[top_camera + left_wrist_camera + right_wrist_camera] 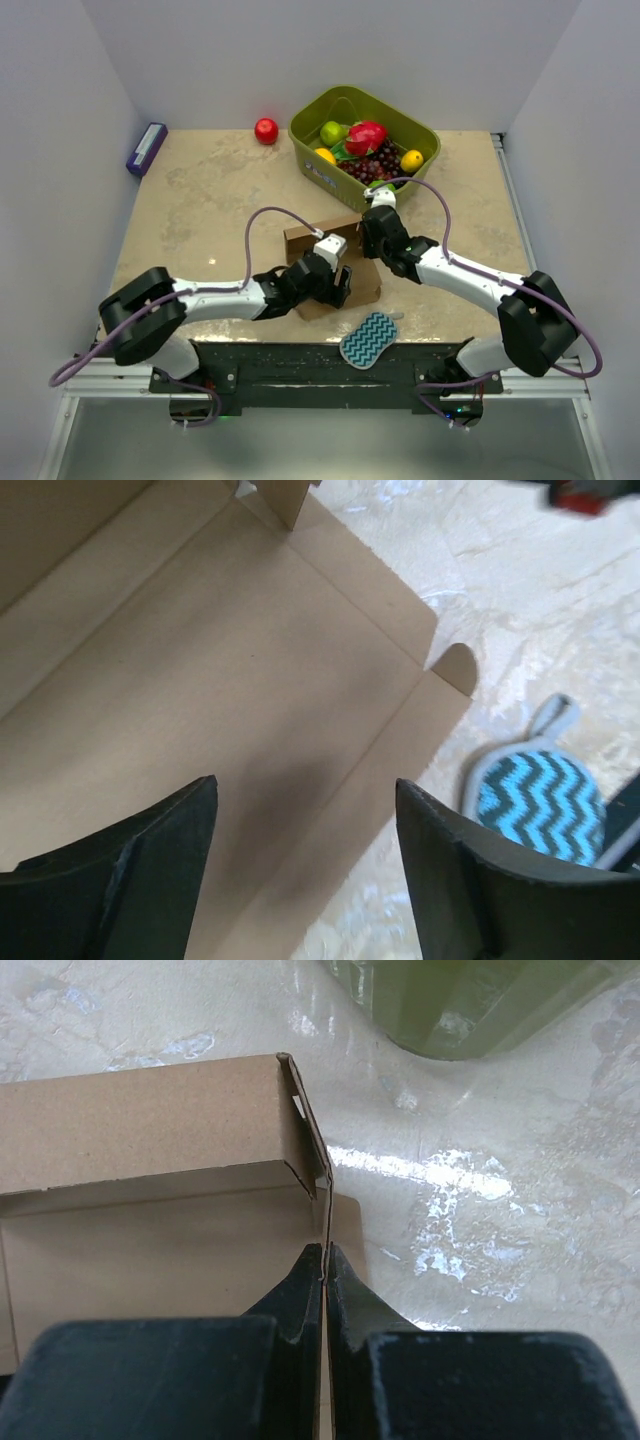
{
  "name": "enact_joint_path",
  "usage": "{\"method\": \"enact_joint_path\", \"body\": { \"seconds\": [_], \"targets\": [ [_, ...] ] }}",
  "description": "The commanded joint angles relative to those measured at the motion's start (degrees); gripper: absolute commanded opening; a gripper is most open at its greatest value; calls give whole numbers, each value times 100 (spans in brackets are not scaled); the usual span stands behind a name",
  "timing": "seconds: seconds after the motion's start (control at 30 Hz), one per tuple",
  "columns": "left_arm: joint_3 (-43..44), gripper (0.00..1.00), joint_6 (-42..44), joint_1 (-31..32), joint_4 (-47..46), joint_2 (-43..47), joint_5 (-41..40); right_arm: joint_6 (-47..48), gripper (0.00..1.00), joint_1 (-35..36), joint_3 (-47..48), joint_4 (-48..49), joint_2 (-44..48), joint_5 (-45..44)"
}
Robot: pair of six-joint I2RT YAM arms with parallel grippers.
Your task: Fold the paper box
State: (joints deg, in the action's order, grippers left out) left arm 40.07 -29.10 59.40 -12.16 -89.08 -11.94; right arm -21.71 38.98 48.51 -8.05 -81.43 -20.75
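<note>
The paper box [300, 239] is plain brown cardboard in the middle of the table, partly raised. In the left wrist view its flat creased panel [220, 660] lies under my left gripper [305, 782], whose fingers stand open with nothing between them. A small rounded flap [455, 668] sticks out at the panel's edge. My right gripper [325, 1252] is shut on the thin upright side panel of the box [150, 1130], beside the raised back wall. From above, the left gripper [340, 284] sits over the box's near part and the right gripper [372, 238] at its right end.
A green basket [312, 160] of fruit [480, 1000] stands just behind the box, its wall close ahead of the right gripper. A teal zigzag sponge [368, 338] lies at the near edge, right of the left gripper [540, 805]. A red apple [266, 131] and a purple box [146, 148] sit at the back left.
</note>
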Motion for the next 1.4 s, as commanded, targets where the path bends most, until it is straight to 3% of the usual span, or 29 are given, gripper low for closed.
{"method": "enact_joint_path", "body": {
  "seconds": [0.0,0.13,0.3,0.57,0.83,1.37],
  "targets": [
    [299,80,141,-16,890,908,69,-61,0,22,36,-434,4,-113],
    [580,84,159,-410,1769,1954,236,-52,0,31,36,-451,30,-139],
    [1063,86,194,-1770,2578,2965,605,-87,0,30,9,-443,48,-166],
    [976,85,230,-3354,2509,2668,1747,-122,0,31,0,-425,83,-148],
    [485,77,-122,-3716,1754,2220,2556,-166,0,31,-43,-372,66,-96],
    [-87,67,-482,-3786,733,1666,2663,-210,0,48,-131,-241,13,36]
  ]
}}
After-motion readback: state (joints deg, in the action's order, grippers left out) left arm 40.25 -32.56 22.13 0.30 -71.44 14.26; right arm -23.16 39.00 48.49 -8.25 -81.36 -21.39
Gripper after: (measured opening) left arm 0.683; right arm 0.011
